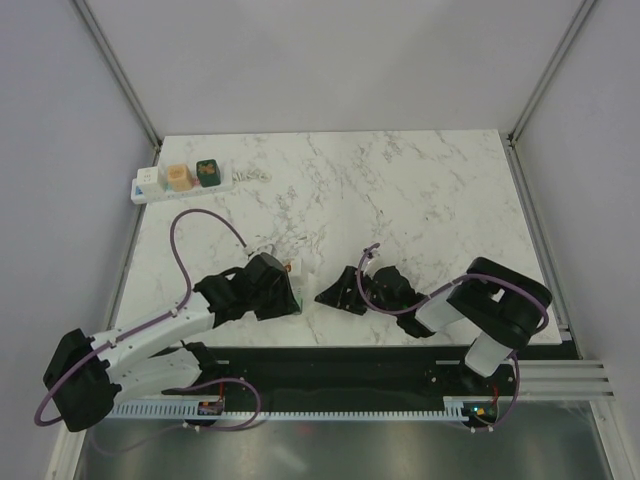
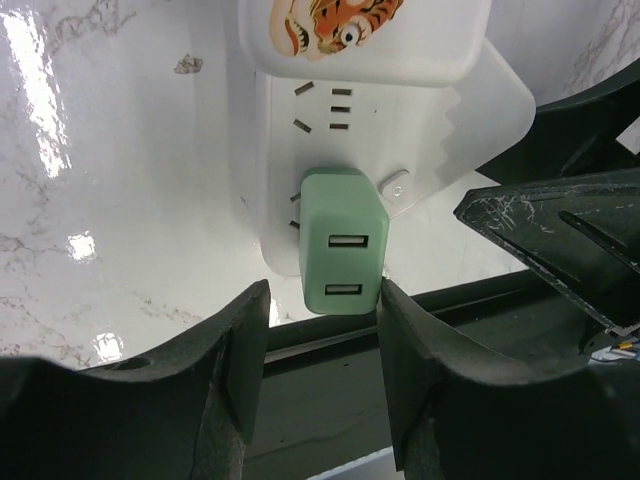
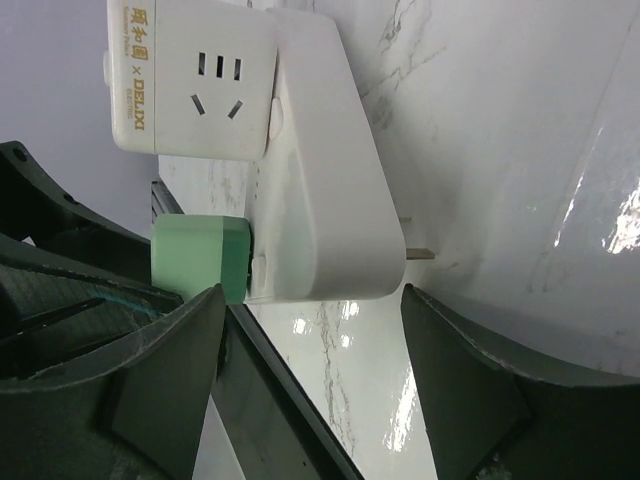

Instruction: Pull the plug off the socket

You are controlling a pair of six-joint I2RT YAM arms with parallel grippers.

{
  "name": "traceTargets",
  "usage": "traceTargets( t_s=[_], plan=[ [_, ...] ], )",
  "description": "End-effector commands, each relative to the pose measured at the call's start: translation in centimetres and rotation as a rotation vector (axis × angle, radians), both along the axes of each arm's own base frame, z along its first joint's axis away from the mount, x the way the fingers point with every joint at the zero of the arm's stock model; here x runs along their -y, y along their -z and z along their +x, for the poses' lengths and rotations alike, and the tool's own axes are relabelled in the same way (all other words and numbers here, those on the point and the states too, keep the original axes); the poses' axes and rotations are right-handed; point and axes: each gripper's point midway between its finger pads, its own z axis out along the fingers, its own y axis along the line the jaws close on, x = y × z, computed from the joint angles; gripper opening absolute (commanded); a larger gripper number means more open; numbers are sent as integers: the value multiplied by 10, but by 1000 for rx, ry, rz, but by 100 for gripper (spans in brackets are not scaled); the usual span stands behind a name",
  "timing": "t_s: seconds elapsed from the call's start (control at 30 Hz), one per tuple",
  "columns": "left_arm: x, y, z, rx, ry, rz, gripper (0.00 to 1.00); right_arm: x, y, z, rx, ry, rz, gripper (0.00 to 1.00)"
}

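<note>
Top: socket (image 1: pixel 291 268) sits at the table's (image 1: pixel 420 200) near edge, between left claw (image 1: pixel 285 292) and right claw (image 1: pixel 335 291).
Left wrist: claw wide, flanking green plug (image 2: pixel 343 240).
Right wrist: claw wide around socket.
Plan: right clamps, left squeezes the plug square, pull straight along the prongs.

Left arm (image 1: pixel 150 335) and right arm (image 1: pixel 437 312): white link shells between black joint housings. A purple cable (image 1: pixel 177 255) runs externally along each arm. Pincer fingers (image 2: pixel 225 390): thick, matte black, wedge-shaped.
</note>
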Motion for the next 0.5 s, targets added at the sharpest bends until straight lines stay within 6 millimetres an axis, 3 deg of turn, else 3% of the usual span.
traceTargets(
  t_s=[0.0, 0.1, 0.23, 0.47],
  plan=[
    [7, -19, 20, 77, -29, -2, 53, -6, -10, 8, 26, 32, 54, 79],
    [10, -17, 25, 82, -1, 39, 46, -8, -10, 9, 25, 31, 64, 76],
    [13, -15, 30, 85, 6, 60, 44, -9, -9, 9, 18, 32, 64, 71],
    [19, -8, 25, 72, 13, 67, 37, -15, -9, 9, 8, 13, 69, 72]
  ],
)
